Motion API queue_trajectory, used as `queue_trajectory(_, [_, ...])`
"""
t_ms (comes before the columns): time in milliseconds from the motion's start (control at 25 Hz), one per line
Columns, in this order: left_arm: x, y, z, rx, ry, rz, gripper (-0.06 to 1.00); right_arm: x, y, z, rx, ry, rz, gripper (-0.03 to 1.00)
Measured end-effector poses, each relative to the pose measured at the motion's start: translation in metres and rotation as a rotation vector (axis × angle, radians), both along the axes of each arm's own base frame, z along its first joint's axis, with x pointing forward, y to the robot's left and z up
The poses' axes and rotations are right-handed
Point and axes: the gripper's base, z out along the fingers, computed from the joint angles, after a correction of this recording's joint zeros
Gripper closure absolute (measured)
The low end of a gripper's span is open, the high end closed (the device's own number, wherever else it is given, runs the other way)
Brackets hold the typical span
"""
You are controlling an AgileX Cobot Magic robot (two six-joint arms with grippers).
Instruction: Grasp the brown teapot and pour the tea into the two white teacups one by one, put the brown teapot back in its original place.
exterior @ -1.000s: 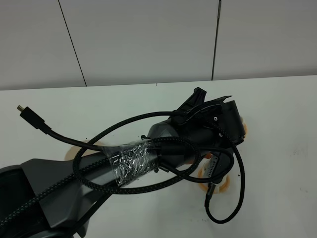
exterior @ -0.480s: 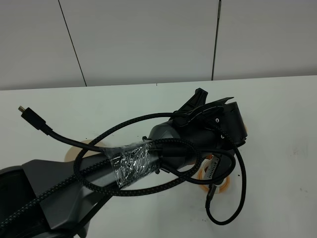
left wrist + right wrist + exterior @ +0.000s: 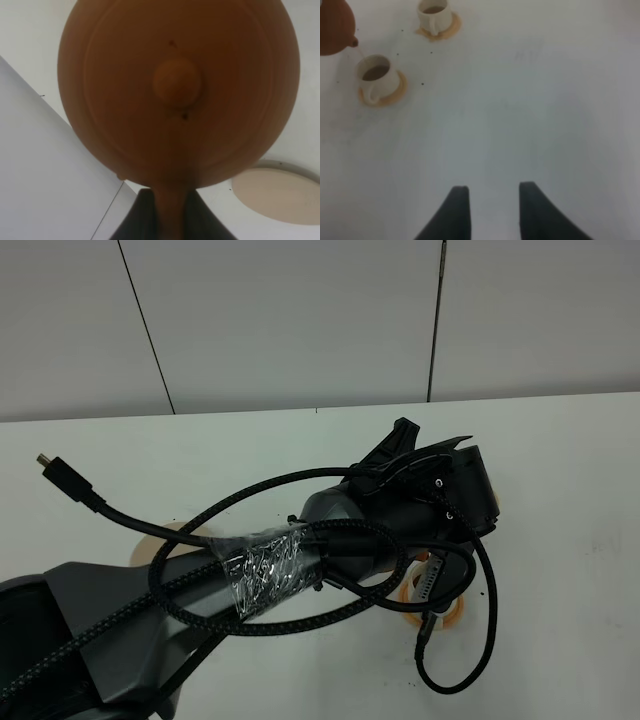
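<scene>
From above, the left arm (image 3: 400, 510) has barely shifted in the last second. Its wrist view shows the left gripper (image 3: 169, 220) clamping the brown teapot (image 3: 177, 90). The idle right gripper (image 3: 490, 212) stands narrowly parted; at its 10 o'clock the teapot tilts over one teacup (image 3: 376, 76), so the pour seems ongoing.

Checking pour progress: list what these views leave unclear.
- Exterior high: the arm hides the brown teapot and nearly all of both white teacups.
- Left wrist: brown teapot fills the frame; left pincer's grip seen only at the bottom.
- Right wrist: teapot cut off by the edge; tea levels blurred.
</scene>
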Motion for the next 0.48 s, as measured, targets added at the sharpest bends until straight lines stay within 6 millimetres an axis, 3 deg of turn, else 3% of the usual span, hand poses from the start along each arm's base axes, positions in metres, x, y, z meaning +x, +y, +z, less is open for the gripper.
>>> queue_trajectory(480, [-0.0011,0.0000,-0.0010,-0.013,0.011,0.014,0.78,0.0000,0.0000,0.0000,0.000,0.000,0.000,0.73])
